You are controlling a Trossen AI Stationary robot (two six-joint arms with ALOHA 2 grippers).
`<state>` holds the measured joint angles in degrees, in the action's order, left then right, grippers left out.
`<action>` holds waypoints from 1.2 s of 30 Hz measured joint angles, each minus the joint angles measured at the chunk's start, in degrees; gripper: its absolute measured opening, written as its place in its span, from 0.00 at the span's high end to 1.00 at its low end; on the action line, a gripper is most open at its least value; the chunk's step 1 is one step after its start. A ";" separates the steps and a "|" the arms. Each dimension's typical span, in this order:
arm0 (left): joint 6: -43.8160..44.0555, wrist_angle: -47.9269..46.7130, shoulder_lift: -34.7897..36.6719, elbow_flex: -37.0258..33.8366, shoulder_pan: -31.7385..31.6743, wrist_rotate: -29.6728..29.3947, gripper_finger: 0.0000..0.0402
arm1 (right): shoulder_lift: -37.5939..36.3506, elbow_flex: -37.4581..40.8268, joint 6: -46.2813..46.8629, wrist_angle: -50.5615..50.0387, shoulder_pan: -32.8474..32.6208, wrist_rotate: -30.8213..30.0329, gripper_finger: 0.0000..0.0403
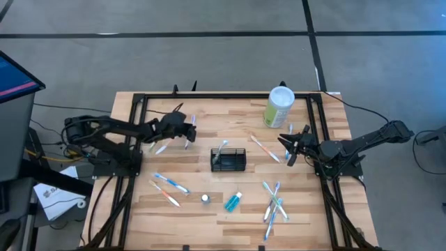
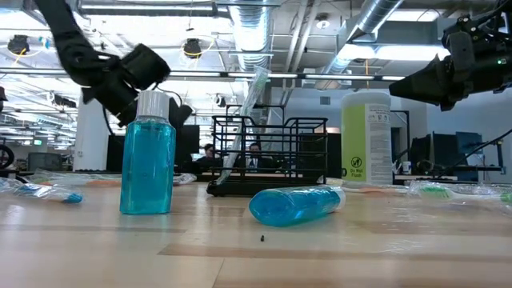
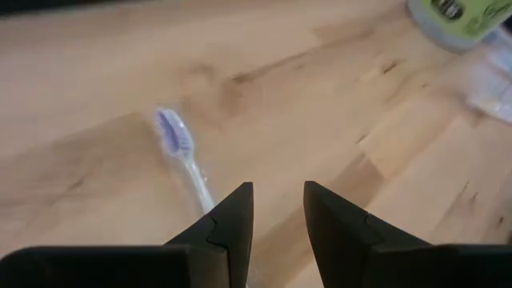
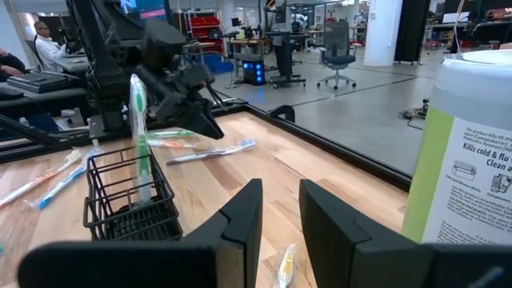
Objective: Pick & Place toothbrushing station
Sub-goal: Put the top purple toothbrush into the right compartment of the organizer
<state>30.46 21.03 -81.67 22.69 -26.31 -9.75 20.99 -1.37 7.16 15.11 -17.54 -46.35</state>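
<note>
Nothing is being held by the left gripper [image 1: 189,130]: its fingers are being kept slightly apart above a wrapped toothbrush [image 3: 182,152]. The right gripper [image 1: 287,148] is likewise being held narrowly open and empty beside the pale-green canister [image 1: 279,107]. One toothbrush is already being carried upright by the mesh caddy [image 1: 229,160] at mid-table; many are judged still to be placed.

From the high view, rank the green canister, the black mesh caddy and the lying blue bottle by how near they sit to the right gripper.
From the right gripper:
1. Green canister, at the table's far edge, closest.
2. Black mesh caddy, mid-table, toward the left arm.
3. Lying blue bottle, toward the near edge, farthest.
</note>
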 joint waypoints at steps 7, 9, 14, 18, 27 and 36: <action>-3.45 -10.10 -2.09 6.85 -1.53 1.44 0.74 | 0.00 0.00 0.44 -0.09 0.00 0.00 0.81; -3.48 -10.70 -1.40 7.53 -1.40 1.47 0.74 | 0.00 0.00 0.46 -0.14 0.00 0.00 0.81; -3.48 -16.14 -0.86 8.69 -2.75 1.23 0.74 | 0.00 0.00 0.44 -0.14 0.00 0.00 0.81; -3.50 -19.33 -0.87 9.19 -3.97 1.17 0.74 | 0.00 0.00 0.44 -0.13 0.00 0.00 0.81; -3.44 -19.41 -0.87 9.19 -6.65 2.76 0.74 | 0.00 0.00 0.44 -0.13 0.00 0.00 0.81; -3.17 -19.22 -1.31 9.21 -7.19 3.76 0.70 | 0.00 0.00 0.44 -0.09 0.00 0.00 0.81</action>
<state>27.28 1.81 -82.98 31.90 -33.50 -5.99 20.99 -1.37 7.60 15.03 -17.54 -46.35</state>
